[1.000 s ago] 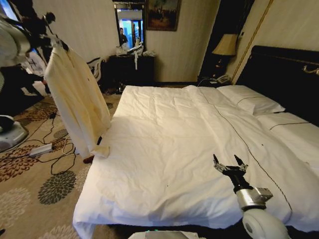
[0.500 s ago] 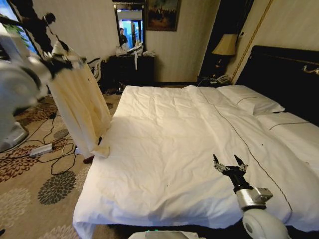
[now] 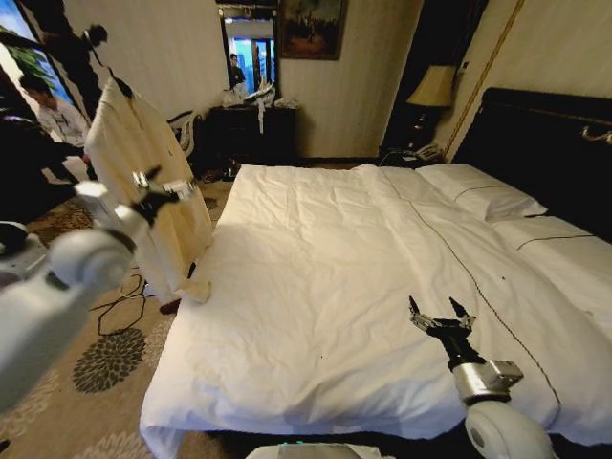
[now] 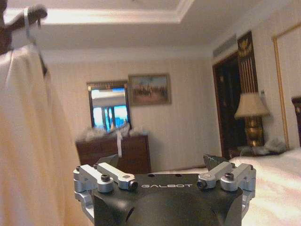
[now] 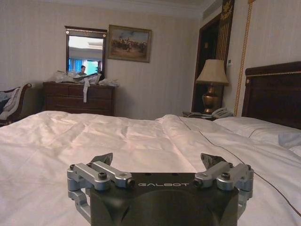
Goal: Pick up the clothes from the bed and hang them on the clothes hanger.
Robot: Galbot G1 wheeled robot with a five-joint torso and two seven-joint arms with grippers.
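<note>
While the clothes (image 3: 143,182) hang on the clothes hanger (image 4: 41,61) past the left edge of the bed (image 3: 316,287), we hold our left gripper (image 3: 153,186) just in front of them, fingers spread and empty. Our right gripper (image 3: 440,317) waits over the bed's near right corner, fingers apart too.

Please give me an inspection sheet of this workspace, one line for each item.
Surface: bed, white duvet, nothing lying on it.
Job's things: clothes hang left of the bed; hanger hook at the top.
Clutter: pale items on the dresser.
Grippers: left end effector open, empty, in front of the clothes; right end effector open above the duvet.
Cables: cables on the carpet.
Surroundings: lamp, mirror, painting.
</note>
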